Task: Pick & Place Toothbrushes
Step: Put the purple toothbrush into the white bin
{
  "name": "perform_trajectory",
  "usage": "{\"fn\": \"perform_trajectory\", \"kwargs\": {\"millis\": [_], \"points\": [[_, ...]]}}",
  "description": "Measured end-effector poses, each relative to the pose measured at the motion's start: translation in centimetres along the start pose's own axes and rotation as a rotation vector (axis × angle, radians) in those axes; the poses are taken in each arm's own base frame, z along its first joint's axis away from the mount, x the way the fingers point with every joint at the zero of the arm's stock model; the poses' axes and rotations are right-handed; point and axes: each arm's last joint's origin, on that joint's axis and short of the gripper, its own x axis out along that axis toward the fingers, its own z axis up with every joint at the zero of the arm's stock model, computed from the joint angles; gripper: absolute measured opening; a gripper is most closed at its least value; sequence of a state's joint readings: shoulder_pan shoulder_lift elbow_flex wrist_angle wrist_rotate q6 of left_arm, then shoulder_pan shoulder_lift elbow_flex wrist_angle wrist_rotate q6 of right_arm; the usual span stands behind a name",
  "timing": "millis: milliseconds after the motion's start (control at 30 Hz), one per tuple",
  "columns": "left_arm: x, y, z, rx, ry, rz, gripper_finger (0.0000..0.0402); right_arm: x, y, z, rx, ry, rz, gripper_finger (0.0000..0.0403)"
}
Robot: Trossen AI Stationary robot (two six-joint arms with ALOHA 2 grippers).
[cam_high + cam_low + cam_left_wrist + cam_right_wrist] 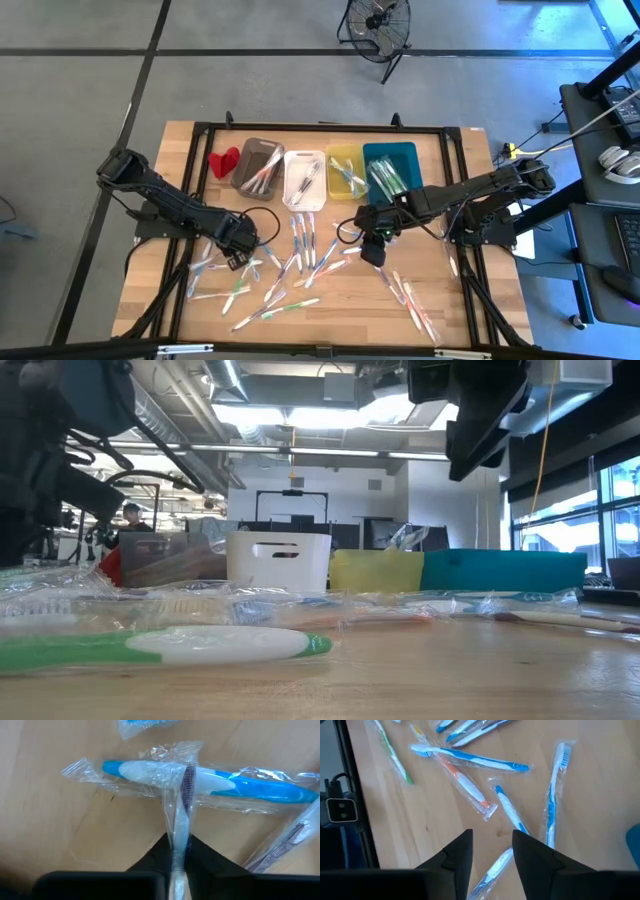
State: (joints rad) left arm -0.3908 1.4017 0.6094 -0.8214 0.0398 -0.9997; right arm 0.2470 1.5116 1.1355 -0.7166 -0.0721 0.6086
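Note:
Many wrapped toothbrushes lie scattered on the wooden table in front of a row of bins. My left gripper points down among those on the left and is shut on a clear-wrapped toothbrush with dark bristles. That toothbrush crosses over a blue-and-white one. My right gripper hangs open above the table's middle right. A blue-and-white wrapped toothbrush lies on the table below its fingers, and nothing sits between them. My left gripper pinches the handle of the clear-wrapped toothbrush between its two fingers, wrapper and all. The fingers come from above, pointing down. The bristle end reaches away from the fingers and lies across the blue-and-white toothbrush on the table.
Grey, white, yellow and teal bins stand in a row at the far side, each holding some toothbrushes. A small red object sits left of the grey bin. A black frame borders the table.

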Motion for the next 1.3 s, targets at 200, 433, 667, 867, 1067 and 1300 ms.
{"fn": "perform_trajectory", "kwargs": {"millis": [200, 433, 667, 867, 1067, 1300], "points": [[-0.8, -0.3, 0.2, 0.020, 0.008, 0.018, 0.0023, 0.0, 0.0, 0.0, -0.041, -0.007, -0.011, 0.0129], [-4.5, -1.5, 0.9, 0.077, -0.021, 0.055, 0.0023, 0.0, 0.5, -0.3, -0.035, -0.001, -0.004, 0.0116], [-10.1, -2.7, 1.9, 0.164, -0.156, 0.102, 0.0023, 0.1, 2.1, -1.6, -0.041, 0.004, 0.003, 0.0105], [-14.5, -4.8, 4.0, 0.411, -0.454, 0.018, 0.0023, 0.2, 4.2, -3.4, 0.019, -0.102, -0.101, 0.0095], [-16.8, -5.7, 7.8, 0.612, -0.750, -0.104, 0.0023, 0.2, 6.5, -5.9, 0.040, -0.221, -0.164, 0.0083], [-18.6, -2.6, 12.9, 0.492, -0.969, -0.145, 0.0023, -0.3, 8.3, -7.9, 0.005, -0.346, -0.184, 0.0069]]}}
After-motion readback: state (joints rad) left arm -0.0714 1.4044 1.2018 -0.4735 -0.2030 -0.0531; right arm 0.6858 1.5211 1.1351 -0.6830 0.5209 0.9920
